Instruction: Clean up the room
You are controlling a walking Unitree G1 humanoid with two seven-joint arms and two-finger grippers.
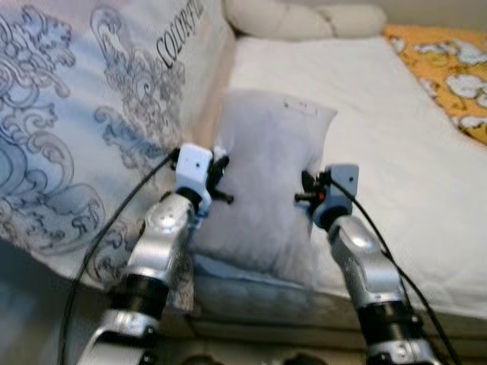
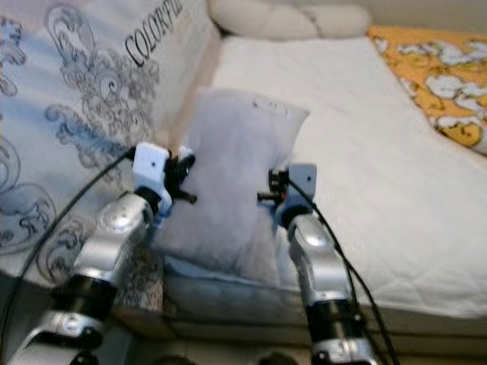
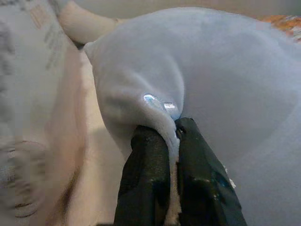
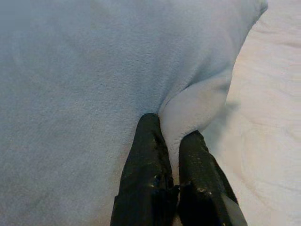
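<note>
A pale grey-blue pillow (image 1: 266, 175) lies on the white bed (image 1: 396, 152), its near end just short of the mattress edge. My left gripper (image 1: 221, 181) is shut on the pillow's left edge; in the left wrist view the black fingers (image 3: 150, 179) pinch a fold of fabric beside a small shiny zip pull (image 3: 157, 103). On the opposite side, my right gripper (image 1: 305, 192) is shut on the pillow's right edge, and the right wrist view has its fingers (image 4: 148, 165) clamping a fold of the pillow (image 4: 84, 84).
A large quilt with blue-grey swirls and the print "COLOR" (image 1: 84, 114) lies heaped along the bed's left side. Cream pillows (image 1: 297, 19) sit at the head. An orange cartoon-print cover (image 1: 449, 68) lies at the far right. The mattress front edge (image 1: 251, 293) is just below my arms.
</note>
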